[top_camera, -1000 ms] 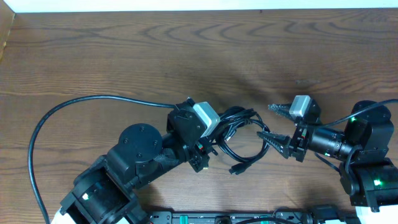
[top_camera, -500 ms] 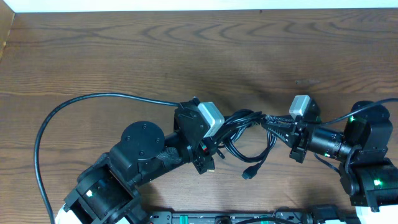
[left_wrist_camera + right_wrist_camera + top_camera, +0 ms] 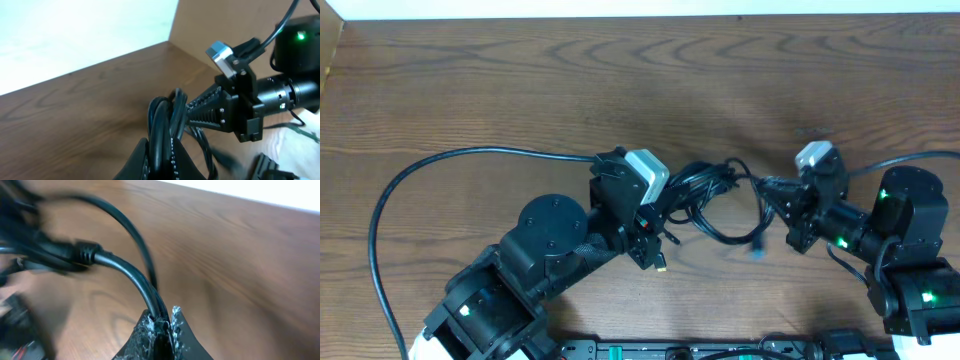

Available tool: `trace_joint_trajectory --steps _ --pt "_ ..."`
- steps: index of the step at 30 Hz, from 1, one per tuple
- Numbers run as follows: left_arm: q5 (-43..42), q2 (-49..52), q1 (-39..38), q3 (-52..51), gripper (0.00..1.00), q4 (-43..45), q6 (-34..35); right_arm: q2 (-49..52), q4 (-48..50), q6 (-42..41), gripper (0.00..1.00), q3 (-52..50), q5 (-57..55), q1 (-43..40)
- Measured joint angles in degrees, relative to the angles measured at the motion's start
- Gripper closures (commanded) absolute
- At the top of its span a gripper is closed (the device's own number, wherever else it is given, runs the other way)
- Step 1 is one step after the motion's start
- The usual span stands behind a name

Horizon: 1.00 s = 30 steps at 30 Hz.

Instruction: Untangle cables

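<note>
The cables point(image 3: 720, 205) are thin black cords stretched as a loose loop between my two grippers over the wooden table point(image 3: 520, 80). My left gripper point(image 3: 670, 200) is shut on a bundle of several strands point(image 3: 162, 120), which rise straight out of its fingers point(image 3: 182, 160). My right gripper point(image 3: 767, 187) is shut on a strand or two at the other side, with the cord point(image 3: 125, 270) running up and left from its jaws point(image 3: 161, 322). A blurred blue-tipped plug point(image 3: 757, 250) dangles below the loop. In the left wrist view the right gripper point(image 3: 200, 109) points at the bundle.
A thick black arm cable point(image 3: 420, 170) arcs across the left of the table. Both arm bases point(image 3: 910, 270) crowd the front edge beside a black rail point(image 3: 670, 350). A pale wall point(image 3: 620, 8) borders the far edge.
My right gripper went from open to shut on the cable, then drew back to the right. The loop stretched out and the plug end swung rightward. My left gripper kept its hold and stayed nearly in place.
</note>
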<state>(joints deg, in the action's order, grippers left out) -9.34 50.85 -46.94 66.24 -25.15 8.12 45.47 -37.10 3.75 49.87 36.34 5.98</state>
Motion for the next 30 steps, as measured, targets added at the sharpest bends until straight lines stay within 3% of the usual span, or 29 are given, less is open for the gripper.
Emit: trace_joint_trajectory --steps 6,13,14,16,18,20,30 --pt "4.5 -0.5 0.0 0.0 0.93 -1.7 1.0 0.2 -1.6 -6.9 0.99 0.0 -12.5 0.0" --pt "6.4 -0.5 0.0 0.0 0.93 -2.0 1.3 0.3 -2.1 -9.4 0.98 0.0 -16.3 0.0" --pt "6.5 -0.5 0.0 0.0 0.93 -2.0 1.3 0.3 -2.3 -9.5 0.91 0.0 -16.6 0.0" --pt "6.7 -0.5 0.0 0.0 0.93 -2.0 1.4 0.3 -2.4 -9.9 0.69 0.0 -16.9 0.0" --pt "7.0 -0.6 0.0 0.0 0.93 -2.0 1.3 0.3 -2.5 -10.0 0.39 0.0 -17.9 -0.1" --pt "7.2 -0.7 0.0 0.0 0.93 -2.0 1.3 0.3 -2.5 -10.0 0.04 0.0 -18.4 -0.1" --pt "8.0 -1.1 0.0 0.0 0.93 -2.1 1.3 0.3 -2.5 -9.9 0.01 0.0 -15.2 -0.1"
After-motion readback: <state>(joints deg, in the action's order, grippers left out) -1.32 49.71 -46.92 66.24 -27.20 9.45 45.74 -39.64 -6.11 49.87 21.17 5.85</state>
